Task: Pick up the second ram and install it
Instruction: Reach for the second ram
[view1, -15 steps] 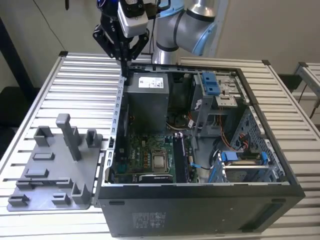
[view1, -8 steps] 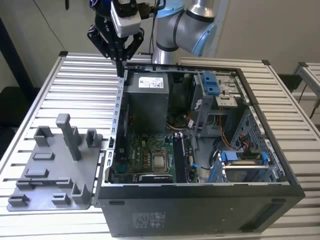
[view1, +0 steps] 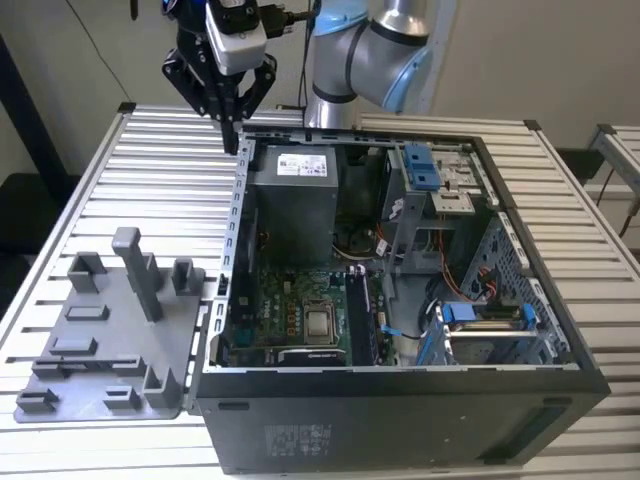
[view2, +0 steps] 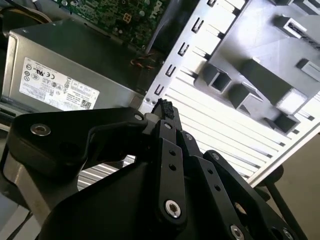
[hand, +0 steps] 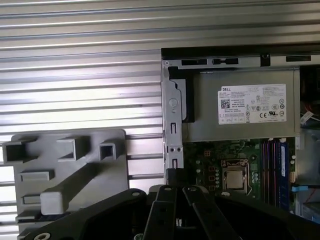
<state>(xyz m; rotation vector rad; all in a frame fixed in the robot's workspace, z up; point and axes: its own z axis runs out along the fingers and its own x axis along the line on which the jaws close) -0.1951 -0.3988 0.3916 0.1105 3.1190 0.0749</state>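
Note:
My gripper (view1: 232, 138) hangs above the slatted table, just outside the far corner of the open computer case (view1: 400, 400) on the exterior view's left, beside the grey power supply (view1: 292, 200). Its black fingers (view2: 162, 107) meet at the tips, shut, and nothing shows between them. Long narrow dark sticks (hand: 272, 170) stand in the memory slots (view1: 362, 318) next to the square silver processor (view1: 320, 322). I cannot tell which of them is the second ram. In the first wrist view the gripper (hand: 172, 176) points at the case wall.
A grey plastic tray (view1: 100, 350) with upright posts lies on the table at the exterior view's left, near the case. Blue drive brackets (view1: 422, 165) and cables fill the case's other side. The case's metal side wall (hand: 172, 115) stands right below the fingers.

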